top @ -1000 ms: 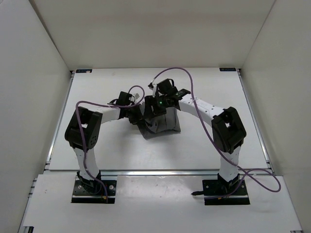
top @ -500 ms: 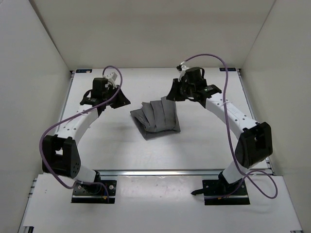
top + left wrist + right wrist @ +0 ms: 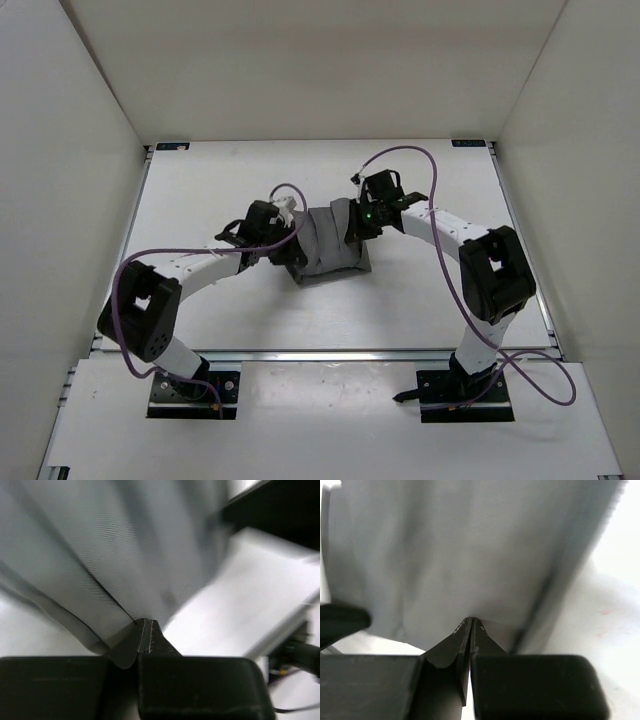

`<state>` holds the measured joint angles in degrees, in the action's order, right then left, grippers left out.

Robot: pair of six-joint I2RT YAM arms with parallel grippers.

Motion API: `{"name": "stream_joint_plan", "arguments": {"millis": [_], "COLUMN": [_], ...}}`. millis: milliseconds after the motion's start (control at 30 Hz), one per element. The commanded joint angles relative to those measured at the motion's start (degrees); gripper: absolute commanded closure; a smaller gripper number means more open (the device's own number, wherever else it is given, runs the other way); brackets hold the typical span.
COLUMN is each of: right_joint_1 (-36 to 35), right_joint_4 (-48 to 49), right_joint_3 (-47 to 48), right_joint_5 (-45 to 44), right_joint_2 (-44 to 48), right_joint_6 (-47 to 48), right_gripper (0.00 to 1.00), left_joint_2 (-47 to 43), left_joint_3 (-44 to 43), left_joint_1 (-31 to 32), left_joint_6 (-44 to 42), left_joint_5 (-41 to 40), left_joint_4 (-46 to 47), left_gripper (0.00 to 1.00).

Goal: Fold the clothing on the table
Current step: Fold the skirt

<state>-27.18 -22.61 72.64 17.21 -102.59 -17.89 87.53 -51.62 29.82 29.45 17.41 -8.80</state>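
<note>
On the left, pinching with the left gripper (image 3: 145, 626): jaws pressed together on a ridge of grey cloth, with pleats fanning away from the tips. Reaching in low across the table (image 3: 200, 190) to the left edge of the clothing (image 3: 332, 248), a compact creased bundle at mid-table, a little toward the far side. On the right, pinching likewise with the right gripper (image 3: 470, 624): jaws closed tight at the fabric's edge, too blurred to tell how many layers. Judged as the start of a fold, with both sides gripped; hard to tell from above whether lifted off the surface. Next, probably: open both grippers and let go of the cloth where it is, keep the wrists far enough apart not to clash. Plenty of bare white surface left of the garment, beyond it, and right of it; less toward the near metal rail (image 3: 330, 352). Worth minding the purple cables (image 3: 400, 152) looping above the arms. Enclosure walls (image 3: 70, 200) well apart from the work on both sides.
</note>
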Motion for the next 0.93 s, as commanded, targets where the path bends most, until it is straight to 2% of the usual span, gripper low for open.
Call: {"name": "stream_joint_plan", "arguments": {"millis": [0, 133, 233, 267, 300, 333, 433, 467, 533, 567, 700, 767, 800, 867, 900], "right_joint_1": [2.65, 4.59, 6.87, 8.09, 9.06, 9.42, 11.36, 11.62, 12.33, 12.76, 15.39, 16.45, 16.28, 16.11, 15.58], "right_joint_4": [4.42, 2.23, 0.82, 0.29, 0.81, 1.51, 1.61, 0.82, -0.85, -1.29, -1.74, -3.04, -3.05, -3.4, -4.1], "right_joint_3": [-1.1, -0.14, 1.62, 2.32, 2.68, 2.59, 2.15, 2.07, 1.81, 1.11, -3.29, -5.66, -6.36, -8.12, -8.39], "right_joint_5": [1.85, 1.16, 3.43, 4.05, 5.45, 5.99, 4.78, 4.41, -0.57, -2.6, -2.98, -3.15, -3.15, -5.25, -5.61], "right_joint_2": [-0.94, -1.65, 0.27, 1.59, 2.56, 4.39, 8.96, 10.55, 12.57, 13.89, 17.67, 18.38, 18.82, 19.09, 19.0], "right_joint_6": [2.07, 4.0, 4.88, 4.8, 4.1, 4.27, 3.21, 3.56, 4.61, 4.71, 5.06, 4.97, 5.06, 5.49, 5.41], "right_gripper": [0.99, 1.0, 1.0, 0.98, 0.87, 0.71, 0.44, 0.36, 0.3, 0.26, 0.13, 0.14, 0.24, 0.32, 0.27], "left_joint_2": [2.55, 5.2, 1.96, 0.12, -0.6, -2.52, -5.87, -7.44, -9.29, -10.7, -14.21, -15.62, -17.02, -18.79, -19.93], "left_joint_3": [5.11, 4.77, 3.02, 1.45, -0.31, -1.37, -7.78, -8.41, -11.13, -11.92, -11.76, -10.09, -8.87, -6.49, -5.96], "left_joint_1": [-2.04, -4.24, -5.38, -5.83, -6.09, -6.79, -7.94, -8.03, -8.73, -8.82, -10.13, -11.45, -11.8, -11.29, -11.02], "left_joint_6": [1.31, 0.7, 0.17, -0.18, -0.36, -0.71, -3.77, -5.27, -7.64, -9.22, -12.13, -11.87, -12.05, -12.32, -12.49], "left_joint_5": [-4.4, -5.72, -4.24, -4.4, -4.14, -3.7, -4.75, -6.14, -7.99, -11.49, -19.6, -19.61, -19.87, -21.97, -22.76], "left_joint_4": [0.98, -4.72, -6.58, -7.28, -7.72, -8.77, -12.47, -14.04, -17.56, -19.48, -26.34, -27.84, -28.55, -29.26, -29.61], "left_gripper": [1.0, 1.0, 0.98, 0.82, 0.58, 0.48, 0.02, 0.01, 0.01, 0.01, 0.01, 0.02, 0.01, 0.01, 0.02]}}
